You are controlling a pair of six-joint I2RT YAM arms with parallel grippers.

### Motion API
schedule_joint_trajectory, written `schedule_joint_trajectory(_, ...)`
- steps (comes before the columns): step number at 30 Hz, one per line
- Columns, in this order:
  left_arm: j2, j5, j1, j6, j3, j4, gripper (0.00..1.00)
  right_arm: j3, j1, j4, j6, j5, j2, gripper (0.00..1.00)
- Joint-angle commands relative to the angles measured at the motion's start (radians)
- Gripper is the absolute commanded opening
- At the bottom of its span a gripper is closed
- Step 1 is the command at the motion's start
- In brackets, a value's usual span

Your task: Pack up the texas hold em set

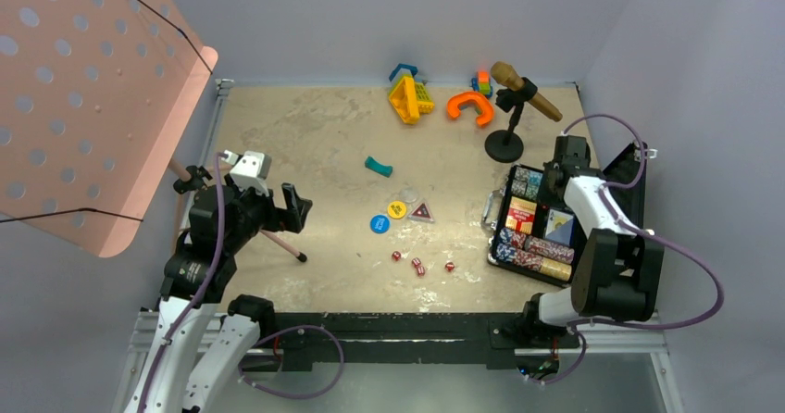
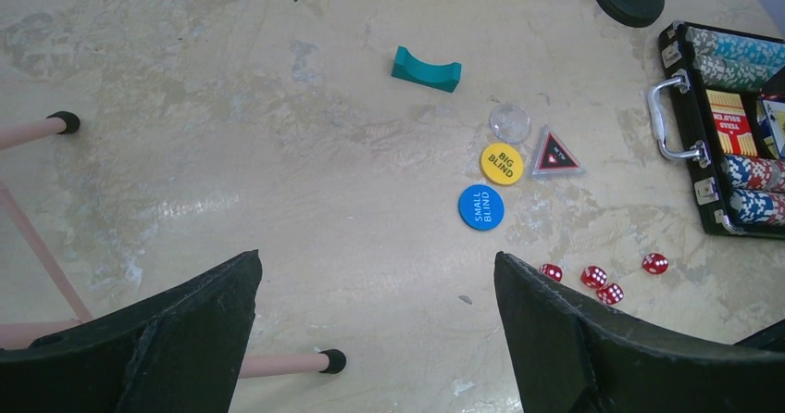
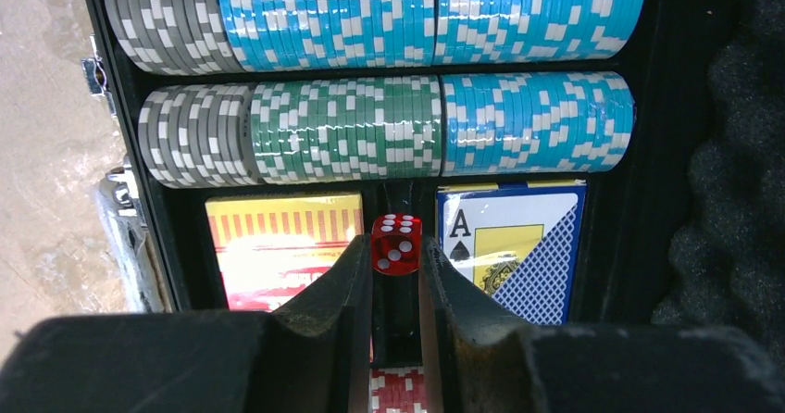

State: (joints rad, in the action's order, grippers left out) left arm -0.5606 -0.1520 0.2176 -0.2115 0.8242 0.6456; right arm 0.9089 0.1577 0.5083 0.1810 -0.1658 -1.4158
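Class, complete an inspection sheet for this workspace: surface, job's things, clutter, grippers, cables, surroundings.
Surface: table, beige, worn.
Job's things: case open at right, chip rows and card decks inside; four red dice, blue token, yellow token, triangular token and clear disc loose on the table.
Clutter: teal curved piece; plastic toys and microphone stand at the far edge; pink perforated board at left.
Grippers: left gripper open above the table; right gripper shut on a fifth die over the case.
Cables: purple cables loop off both arms.
Surroundings: grey walls.
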Motion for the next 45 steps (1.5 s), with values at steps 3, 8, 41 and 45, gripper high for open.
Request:
schedule_joint_trajectory(3,0.000,0.005,0.005,0.032,0.002,-0.037,0.99,0.018,0.005,-0.050,-0.030,-0.011,-0.011,0.00)
schedule_joint_trajectory(8,0.002,0.003,0.005,0.034,0.001,-0.037,0.99,0.019,0.014,-0.062,-0.026,-0.004,-0.047,0.00)
schedule_joint_trajectory(41,-0.002,0.002,0.005,0.032,-0.001,-0.041,0.99,0.008,0.030,-0.047,0.024,0.019,-0.084,0.00)
schedule_joint_trajectory(45,-0.005,0.002,0.005,0.032,-0.002,-0.040,0.99,0.008,0.030,-0.039,0.035,0.023,-0.091,0.00)
